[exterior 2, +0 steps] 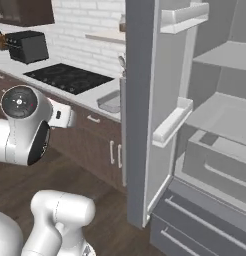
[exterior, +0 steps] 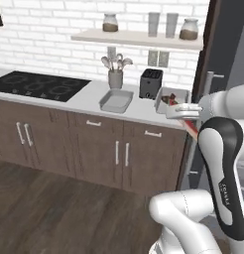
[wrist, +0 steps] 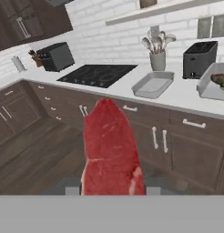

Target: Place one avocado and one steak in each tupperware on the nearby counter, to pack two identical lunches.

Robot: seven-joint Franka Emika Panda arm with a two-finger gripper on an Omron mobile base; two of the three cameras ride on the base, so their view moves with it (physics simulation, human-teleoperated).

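1. I see the gripper (wrist: 113, 189) clamped on the steak (wrist: 111, 150); the red slab runs up the centre of the hand view from the bottom edge.
2. In the left base view the steak (exterior: 191, 127) shows as a red strip at right centre, just off the counter (exterior: 84, 99) end.
3. Empty tupperware (exterior: 116, 101) sits mid-frame on the counter.
4. Second tupperware (exterior: 171, 98) is right of the toaster (exterior: 150, 83); it holds something dark and, in the hand view, something green at the right edge.
5. Cooktop (exterior: 39, 85) is at upper left.

white brick wall (exterior: 54, 39), dark wood floor (exterior: 54, 213)
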